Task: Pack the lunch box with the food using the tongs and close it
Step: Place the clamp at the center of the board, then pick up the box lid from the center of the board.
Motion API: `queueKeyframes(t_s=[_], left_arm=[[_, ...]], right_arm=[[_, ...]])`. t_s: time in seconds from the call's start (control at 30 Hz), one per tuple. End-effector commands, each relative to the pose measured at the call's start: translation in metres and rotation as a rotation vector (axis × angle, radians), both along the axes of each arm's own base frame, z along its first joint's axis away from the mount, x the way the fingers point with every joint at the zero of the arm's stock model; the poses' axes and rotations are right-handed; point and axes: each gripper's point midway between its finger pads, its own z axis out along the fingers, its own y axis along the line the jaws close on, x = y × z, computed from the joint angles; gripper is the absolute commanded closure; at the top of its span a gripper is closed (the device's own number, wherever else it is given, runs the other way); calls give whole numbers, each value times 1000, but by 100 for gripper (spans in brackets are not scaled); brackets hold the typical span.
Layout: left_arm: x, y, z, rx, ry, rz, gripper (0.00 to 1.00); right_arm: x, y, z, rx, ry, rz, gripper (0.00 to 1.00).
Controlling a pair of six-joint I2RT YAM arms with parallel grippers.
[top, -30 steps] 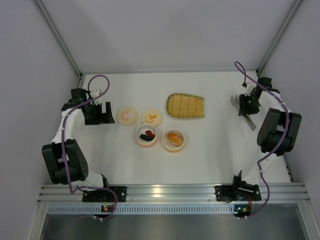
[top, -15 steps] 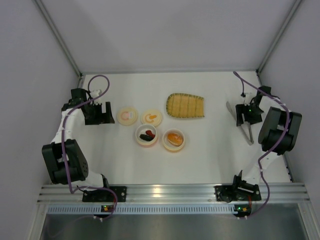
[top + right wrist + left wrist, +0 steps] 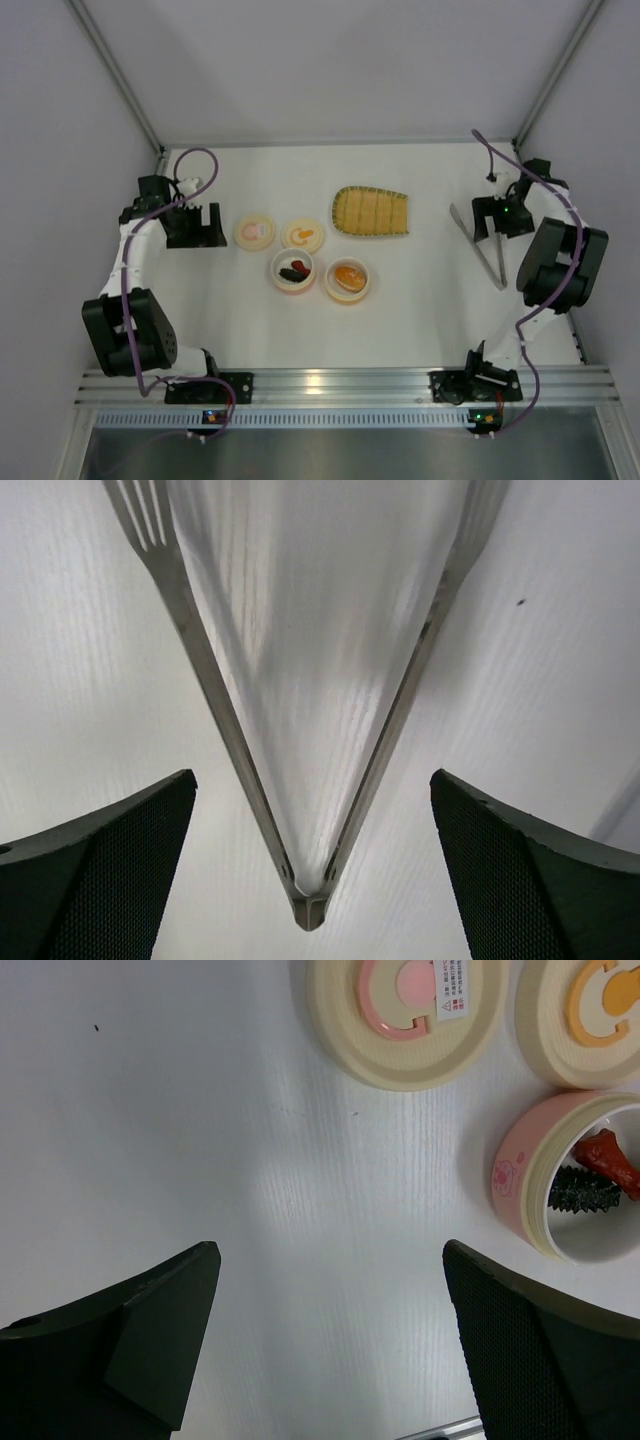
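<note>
The silver tongs [image 3: 481, 248] lie flat on the white table at the right. In the right wrist view their joined end [image 3: 310, 908] points at me and both arms spread away. My right gripper [image 3: 494, 221] hangs over them, open, its fingers [image 3: 105, 865] clear of the metal on both sides. The lunch box is two round bowls. The pink bowl [image 3: 293, 271] holds a reddish piece [image 3: 612, 1160] and a dark piece [image 3: 586, 1192]. The orange bowl [image 3: 348, 281] holds an orange piece. My left gripper [image 3: 197, 226] is open and empty, left of the bowls.
Two round cream lids [image 3: 255, 232] [image 3: 303, 236] lie behind the bowls. A yellow ribbed tray [image 3: 371, 212] with a green rim sits further back in the middle. Grey walls close in the table on three sides.
My right gripper has opened and let go of the tongs, which now lie spread on the table. The left arm has hardly moved.
</note>
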Motion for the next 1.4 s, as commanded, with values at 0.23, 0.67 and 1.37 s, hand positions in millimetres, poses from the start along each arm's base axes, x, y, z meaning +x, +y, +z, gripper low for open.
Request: queueKeyframes(t_s=[0.23,0.67,1.37], left_arm=[[9,9,43,74,-77,-35,6],[55,-38,19,-111,98,120,22],[97,-62,-46,-317,222,223,32]], right_arm=[[29,24,181,49,-351,28,1],[-13,110,200,197,-392,105,1],[-14,118,181,225,-334,105,0]])
